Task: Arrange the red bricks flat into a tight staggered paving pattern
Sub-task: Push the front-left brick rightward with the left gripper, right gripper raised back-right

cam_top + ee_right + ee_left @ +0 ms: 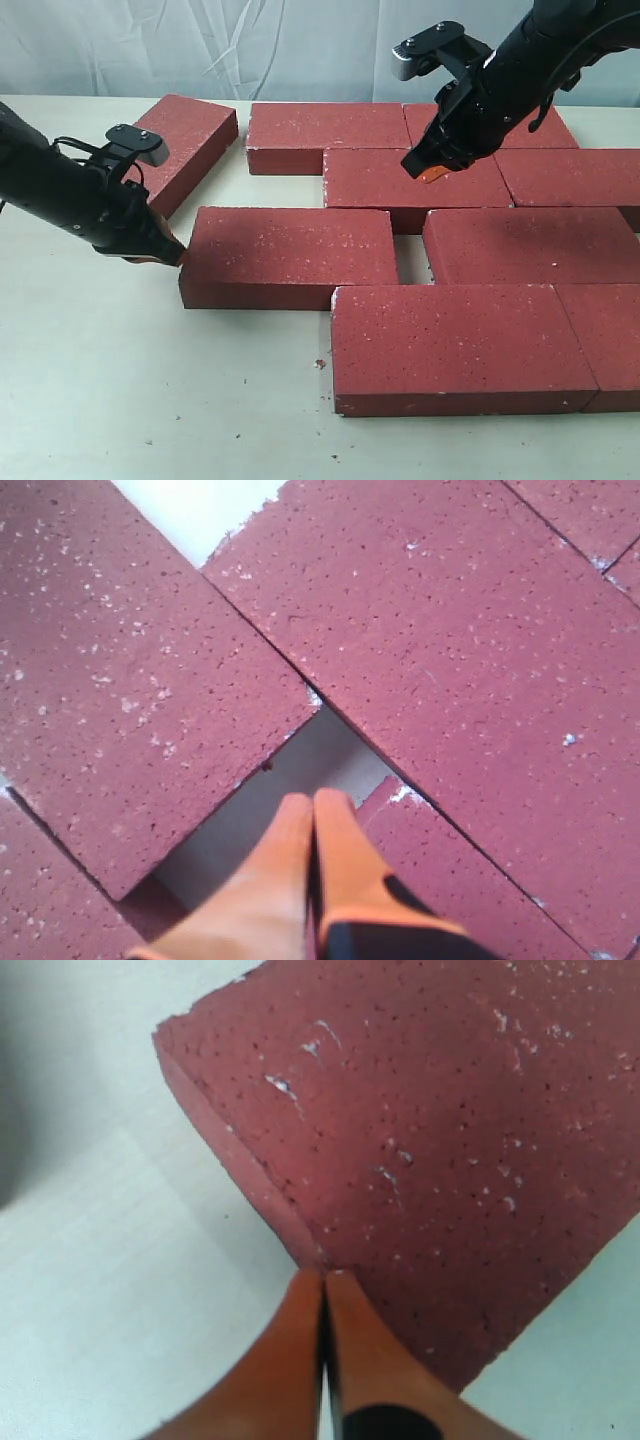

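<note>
Several red bricks lie flat in staggered rows on the table. My left gripper (168, 252) is shut and empty, and its orange tips (325, 1278) press against the left end of the third-row brick (290, 255) (450, 1140). A gap (410, 256) separates that brick from its right neighbour (530, 245). One brick (185, 140) lies apart and askew at the back left. My right gripper (430, 173) is shut with nothing in it, above the second-row brick (415, 190). In the right wrist view its tips (313, 802) hang over a gap (300, 765) between bricks (130, 680).
The pale table (120, 400) has bare room at the front left. A small red crumb (320, 364) lies by the front-row brick (460, 345). A white curtain (200, 40) hangs behind the table.
</note>
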### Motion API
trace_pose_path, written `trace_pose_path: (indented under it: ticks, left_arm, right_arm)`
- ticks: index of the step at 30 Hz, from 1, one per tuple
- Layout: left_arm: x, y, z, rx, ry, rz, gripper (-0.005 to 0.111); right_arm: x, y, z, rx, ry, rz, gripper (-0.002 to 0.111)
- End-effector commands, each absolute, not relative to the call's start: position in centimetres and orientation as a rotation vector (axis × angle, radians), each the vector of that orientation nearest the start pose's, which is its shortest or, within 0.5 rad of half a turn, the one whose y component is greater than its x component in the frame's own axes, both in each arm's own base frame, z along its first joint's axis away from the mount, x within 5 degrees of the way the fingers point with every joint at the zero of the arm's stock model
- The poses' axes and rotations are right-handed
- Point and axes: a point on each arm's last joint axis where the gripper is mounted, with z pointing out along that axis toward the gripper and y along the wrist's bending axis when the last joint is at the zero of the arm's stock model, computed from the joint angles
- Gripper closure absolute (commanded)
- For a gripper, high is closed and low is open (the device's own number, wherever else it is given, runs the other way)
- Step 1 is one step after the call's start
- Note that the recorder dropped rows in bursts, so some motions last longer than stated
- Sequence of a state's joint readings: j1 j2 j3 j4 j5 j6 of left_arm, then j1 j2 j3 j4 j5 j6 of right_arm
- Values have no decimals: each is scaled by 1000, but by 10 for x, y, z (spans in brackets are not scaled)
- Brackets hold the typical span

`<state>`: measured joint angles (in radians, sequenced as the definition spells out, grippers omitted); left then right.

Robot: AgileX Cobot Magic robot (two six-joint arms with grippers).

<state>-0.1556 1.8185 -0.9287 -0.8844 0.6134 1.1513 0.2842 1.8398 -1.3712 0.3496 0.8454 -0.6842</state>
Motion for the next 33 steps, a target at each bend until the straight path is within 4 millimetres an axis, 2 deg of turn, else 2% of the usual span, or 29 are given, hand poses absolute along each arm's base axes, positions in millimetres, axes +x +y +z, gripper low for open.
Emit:
trace_pose_path:
  ticks: [1, 13, 19, 33]
  left_arm:
    - [314, -93, 147, 771, 2569, -595, 107]
    - [314, -94, 148, 760, 2571, -617, 107]
    - [316, -95, 136, 748, 2603, -636, 107]
    - [314, -139, 133, 933, 2564, -678, 107]
  right_arm:
    - [363, 128, 233, -1033, 2519, 305, 109]
    - [363, 128, 233, -1030, 2517, 307, 109]
    - [364, 128, 233, -1026, 2516, 310, 109]
    - [364, 128, 233, -1026, 2515, 308, 109]
